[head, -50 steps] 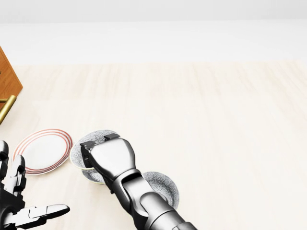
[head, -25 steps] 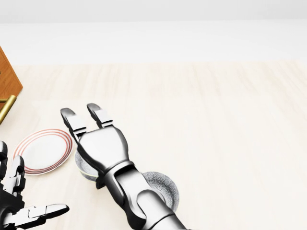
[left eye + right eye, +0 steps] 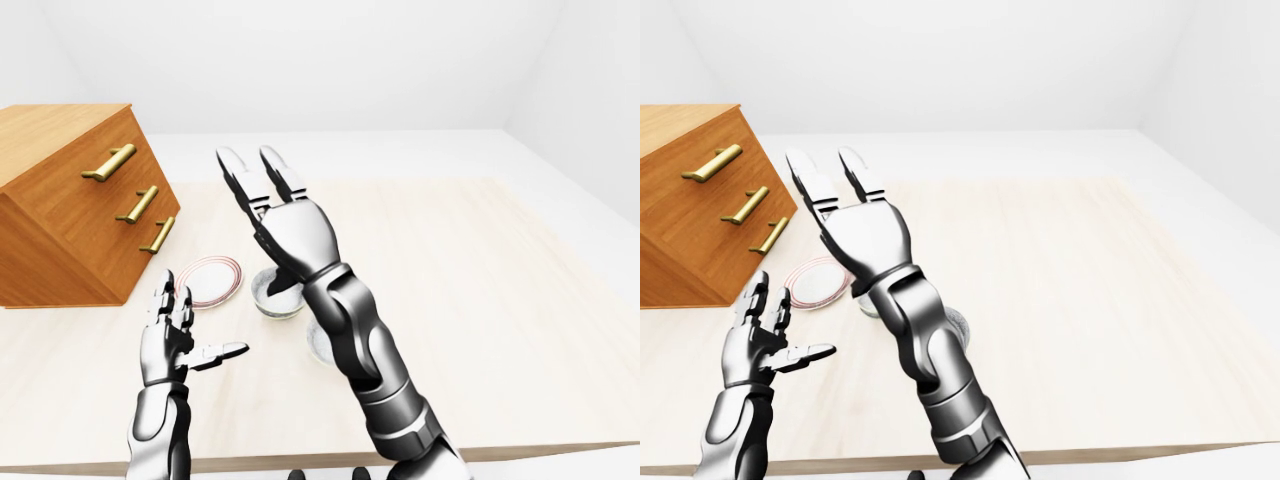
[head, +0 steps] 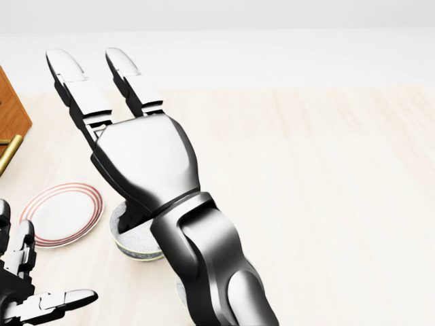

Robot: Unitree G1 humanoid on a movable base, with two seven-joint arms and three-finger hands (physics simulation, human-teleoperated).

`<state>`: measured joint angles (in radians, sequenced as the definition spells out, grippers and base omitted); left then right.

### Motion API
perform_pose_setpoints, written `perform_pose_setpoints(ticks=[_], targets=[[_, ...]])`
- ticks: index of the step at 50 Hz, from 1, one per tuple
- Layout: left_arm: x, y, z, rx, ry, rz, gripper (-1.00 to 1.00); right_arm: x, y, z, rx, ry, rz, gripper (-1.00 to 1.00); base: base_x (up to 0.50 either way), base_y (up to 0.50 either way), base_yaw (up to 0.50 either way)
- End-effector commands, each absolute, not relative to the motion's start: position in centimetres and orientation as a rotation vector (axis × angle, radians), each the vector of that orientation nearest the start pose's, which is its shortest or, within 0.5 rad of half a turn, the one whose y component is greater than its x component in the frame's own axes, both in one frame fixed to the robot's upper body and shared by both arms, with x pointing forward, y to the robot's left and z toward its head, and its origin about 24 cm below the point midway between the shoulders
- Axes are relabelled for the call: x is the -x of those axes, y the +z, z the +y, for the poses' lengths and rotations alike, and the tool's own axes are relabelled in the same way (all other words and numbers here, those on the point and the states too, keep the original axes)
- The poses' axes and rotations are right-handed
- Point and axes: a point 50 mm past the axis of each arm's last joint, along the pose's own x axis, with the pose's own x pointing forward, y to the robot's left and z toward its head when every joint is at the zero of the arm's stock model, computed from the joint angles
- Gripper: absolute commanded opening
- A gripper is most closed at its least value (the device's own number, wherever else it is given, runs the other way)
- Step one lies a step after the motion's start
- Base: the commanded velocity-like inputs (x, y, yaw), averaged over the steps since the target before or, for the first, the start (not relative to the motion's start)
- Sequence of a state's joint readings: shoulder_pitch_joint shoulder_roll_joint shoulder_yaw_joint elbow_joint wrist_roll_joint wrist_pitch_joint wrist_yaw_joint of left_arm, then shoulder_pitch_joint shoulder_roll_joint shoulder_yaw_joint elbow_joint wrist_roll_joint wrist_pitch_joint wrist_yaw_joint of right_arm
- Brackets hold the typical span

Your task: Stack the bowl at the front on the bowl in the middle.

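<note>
Right hand [image 3: 268, 185]: fingers spread wide, empty, raised above bowl [image 3: 274, 297]. Left hand [image 3: 178, 335]: splayed, idle. Risk: forearm sweeping low clips bowl rim, shifting stack on table [image 3: 480, 260].

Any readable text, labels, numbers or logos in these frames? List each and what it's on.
None: no text, number or logo is readable in any view.
Wooden drawer chest with brass handles: bare.
White plate with red rings: only rings.
Speckled grey bowl: only speckles.
</note>
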<state>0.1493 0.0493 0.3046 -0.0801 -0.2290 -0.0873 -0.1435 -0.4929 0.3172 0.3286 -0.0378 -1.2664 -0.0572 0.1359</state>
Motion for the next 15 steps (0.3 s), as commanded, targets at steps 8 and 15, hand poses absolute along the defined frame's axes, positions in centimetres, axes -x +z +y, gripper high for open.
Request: perform_pose_setpoints(ticks=[8,15], targets=[[-20.9,4.2,23.3,0.121,0.187,-0.077,1.0,-26.8,21.8,-3.3,0.844,0.124,-0.694,1.0,0.0,0.0,0.0],[-20.8,5.0,23.4,0.152,0.198,-0.122,1.0,-24.0,22.6,-8.1,0.656,0.067,-0.728,1.0,0.0,0.0,0.0]])
